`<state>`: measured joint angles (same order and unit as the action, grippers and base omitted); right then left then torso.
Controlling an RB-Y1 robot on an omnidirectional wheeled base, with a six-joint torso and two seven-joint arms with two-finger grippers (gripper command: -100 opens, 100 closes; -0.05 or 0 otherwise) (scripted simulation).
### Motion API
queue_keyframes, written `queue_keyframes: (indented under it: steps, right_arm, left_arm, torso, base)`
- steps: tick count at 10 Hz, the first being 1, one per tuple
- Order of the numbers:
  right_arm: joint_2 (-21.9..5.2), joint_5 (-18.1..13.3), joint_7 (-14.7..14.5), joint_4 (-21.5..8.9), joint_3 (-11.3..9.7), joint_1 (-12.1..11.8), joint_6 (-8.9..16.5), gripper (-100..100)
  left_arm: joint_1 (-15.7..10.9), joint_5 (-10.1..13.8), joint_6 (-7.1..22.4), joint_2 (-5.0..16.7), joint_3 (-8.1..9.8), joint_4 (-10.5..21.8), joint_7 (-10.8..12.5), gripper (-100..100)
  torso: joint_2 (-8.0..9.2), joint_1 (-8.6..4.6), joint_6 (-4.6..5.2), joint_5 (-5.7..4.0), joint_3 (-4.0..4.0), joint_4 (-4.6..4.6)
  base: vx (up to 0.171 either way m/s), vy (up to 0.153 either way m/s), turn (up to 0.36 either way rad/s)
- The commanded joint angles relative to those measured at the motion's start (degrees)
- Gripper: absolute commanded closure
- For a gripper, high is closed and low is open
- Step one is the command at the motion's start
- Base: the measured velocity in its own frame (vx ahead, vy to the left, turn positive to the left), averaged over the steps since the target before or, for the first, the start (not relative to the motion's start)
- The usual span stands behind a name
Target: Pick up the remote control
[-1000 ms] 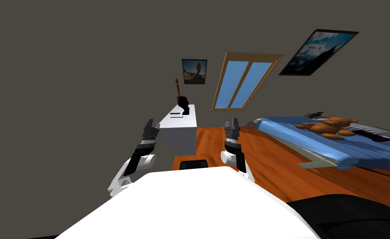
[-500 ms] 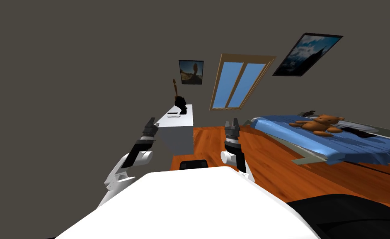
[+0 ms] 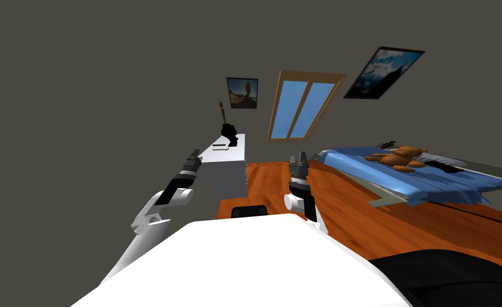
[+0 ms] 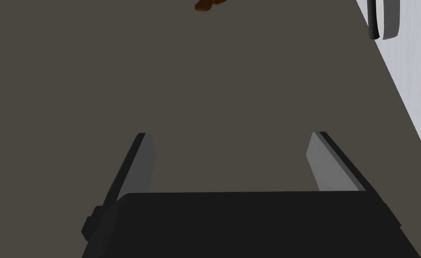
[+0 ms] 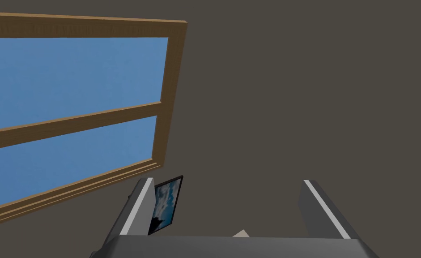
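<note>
**A:** Where was the remote control?

**B:** On the white surface (image 3: 235,153), toward its far end. As best I could tell it was the slim dark bar lying flat there, the remote control (image 3: 219,144). A second slim flat thing (image 3: 221,150) lay just beside it on the near side, parallel to it. Both were too small for me to be sure which was which.

**A:** Which way did it point?

**B:** Its long axis ran across the surface's width, not along its length. I could not tell which end was the front.

**A:** And the count of the rest?

**B:** One black object (image 3: 229,131) stood at the surface's far end, with one brown stick-like thing (image 3: 221,111) behind it. To the right of the surface, across the wooden floor (image 3: 351,213), stood one bed (image 3: 431,178) with one teddy bear (image 3: 399,156) on it. The wall beyond the surface carried one window (image 3: 300,106) and two pictures, a small picture (image 3: 242,93) and a larger picture (image 3: 383,65).

**A:** The jaws?

**B:** The left gripper (image 3: 194,153) hung just beside the surface's near left corner, jaws wide apart and holding nothing. The right gripper (image 3: 297,155) was off to the surface's right, jaws likewise apart and empty.
</note>
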<state>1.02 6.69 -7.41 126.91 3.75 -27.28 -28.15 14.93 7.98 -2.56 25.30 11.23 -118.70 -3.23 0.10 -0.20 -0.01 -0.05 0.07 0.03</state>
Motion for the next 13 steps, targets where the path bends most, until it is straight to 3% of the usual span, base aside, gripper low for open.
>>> queue_keyframes:
  steps: [1, 3, 4, 5, 6, 8, 9, 12, 13]
  right_arm:
    - [0.00, 0.00, 0.00, 0.00, 0.00, 0.00, 0.00, 0]
    - [0.00, 0.00, 0.00, 0.00, 0.00, 0.00, 0.00, 0]
    - [0.00, 0.00, 0.00, 0.00, 0.00, 0.00, 0.00, 0]
    - [0.00, 0.00, 0.00, 0.00, 0.00, 0.00, 0.00, 0]
    - [0.00, 0.00, 0.00, 0.00, 0.00, 0.00, 0.00, 0]
    - [0.00, 0.00, 0.00, 0.00, 0.00, 0.00, 0.00, 0]
    - [0.00, 0.00, 0.00, 0.00, 0.00, 0.00, 0.00, 0]
    - [0.00, 0.00, 0.00, 0.00, 0.00, 0.00, 0.00, 0]
    - [-0.01, 0.00, 0.00, 0.00, 0.01, 0.00, 0.00, 0]
  left_arm:
    - [-2.43, 0.91, 2.86, 2.71, 1.57, 1.78, -1.37, -100]
    - [-2.43, 0.91, 5.52, 2.71, 1.57, 1.78, -1.37, -100]
    - [-4.78, 1.66, 7.84, 5.03, 3.00, 3.44, -2.90, -100]
    - [-4.78, 1.66, 9.79, 5.03, 3.00, 3.44, -2.90, -100]
    - [-7.18, 2.40, 11.82, 7.27, 4.44, 5.24, -4.51, -100]
    - [-7.18, 2.40, 14.93, 7.27, 4.44, 5.24, -4.51, -100]
    - [-9.63, 3.11, 16.50, 9.44, 5.89, 7.19, -6.19, -100]
    - [-9.63, 3.11, 19.83, 9.44, 5.89, 7.19, -6.19, -100]
    - [-12.09, 3.79, 21.97, 11.54, 7.34, 9.27, -7.93, -100]
  torso:
    - [0.00, 0.00, 0.00, 0.00, 0.00, 0.00]
    - [-0.01, -0.07, 0.00, -0.01, -0.01, -0.01]
    - [-0.05, 0.06, 0.00, 0.01, -0.03, -0.01]
    - [-0.06, -0.01, 0.02, 0.00, -0.04, -0.01]
    - [-0.03, -0.06, 0.00, -0.01, -0.02, -0.01]
    - [-0.02, -0.15, 0.00, -0.03, -0.02, -0.01]
    - [-0.05, 0.02, -0.01, 0.00, -0.03, -0.01]
    - [-0.08, 0.04, -0.01, 0.01, -0.05, -0.02]
    - [-0.07, 0.17, -0.01, 0.04, -0.04, -0.02]
  base:
    - [-0.031, -0.083, -0.055]
    - [-0.016, -0.060, -0.015]
    - [-0.013, -0.069, -0.063]
    - [-0.022, -0.083, -0.028]
    - [-0.034, -0.117, -0.043]
    - [-0.013, -0.074, -0.011]
    - [-0.006, -0.070, -0.060]
    - [-0.004, -0.046, -0.003]
    - [0.001, -0.072, -0.061]
